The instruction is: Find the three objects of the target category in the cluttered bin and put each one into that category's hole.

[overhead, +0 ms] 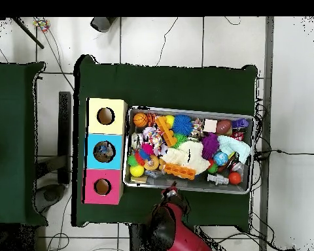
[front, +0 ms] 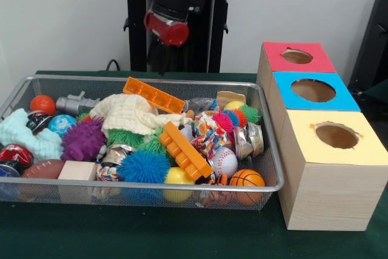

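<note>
Gripper state can't be told: only the red arm end [front: 171, 27] shows, raised behind the wire bin's [front: 270, 150] far rim; in the overhead view it sits just outside the bin [overhead: 189, 187]. Bin is crammed: orange blocks [front: 183, 150], blue spiky ball [front: 143, 167], baseball [front: 224, 161], mini basketball [front: 247, 178], cream cloth [front: 128, 112]. Beside it, touching or nearly, wooden boxes with holes: red [front: 297, 57], blue [front: 313, 90], yellow [front: 335, 135]. Dark green tablecloth [front: 151, 235], white wall, tiled floor [overhead: 297, 98] with cables.

Even, soft indoor light; no glare. Faint shadows fall under the bin [front: 267, 189] and boxes [front: 327, 210]. The front view looks slightly soft.
</note>
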You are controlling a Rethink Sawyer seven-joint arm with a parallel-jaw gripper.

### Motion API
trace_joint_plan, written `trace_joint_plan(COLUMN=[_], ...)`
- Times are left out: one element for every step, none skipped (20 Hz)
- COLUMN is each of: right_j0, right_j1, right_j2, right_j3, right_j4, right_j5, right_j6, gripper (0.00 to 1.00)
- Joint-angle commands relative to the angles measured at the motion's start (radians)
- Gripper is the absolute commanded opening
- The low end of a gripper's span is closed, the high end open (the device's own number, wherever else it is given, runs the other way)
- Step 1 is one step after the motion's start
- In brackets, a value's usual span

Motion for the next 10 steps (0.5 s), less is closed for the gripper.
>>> trace_joint_plan(right_j0=[0.146,0.159,0.153,0.154,0.130,0.121,0.112,0.102,0.101,0.089], right_j1=[-0.078,-0.077,-0.075,-0.074,-0.068,-0.063,-0.054,-0.050,-0.045,-0.046], right_j2=[0.009,0.009,0.016,0.021,0.032,0.039,0.048,0.053,0.059,0.064], right_j3=[-0.035,-0.039,-0.038,-0.040,-0.035,-0.036,-0.036,-0.036,-0.039,-0.036], right_j4=[0.196,0.205,0.198,0.197,0.173,0.162,0.149,0.134,0.130,0.115], right_j5=[0.177,0.179,0.171,0.169,0.151,0.139,0.125,0.115,0.109,0.104], right_j6=[0.220,0.224,0.230,0.232,0.235,0.237,0.240,0.240,0.239,0.236], gripper=[1.00,1.00,1.00,1.00,1.00,1.00,1.00,1.00,1.00,1.00])
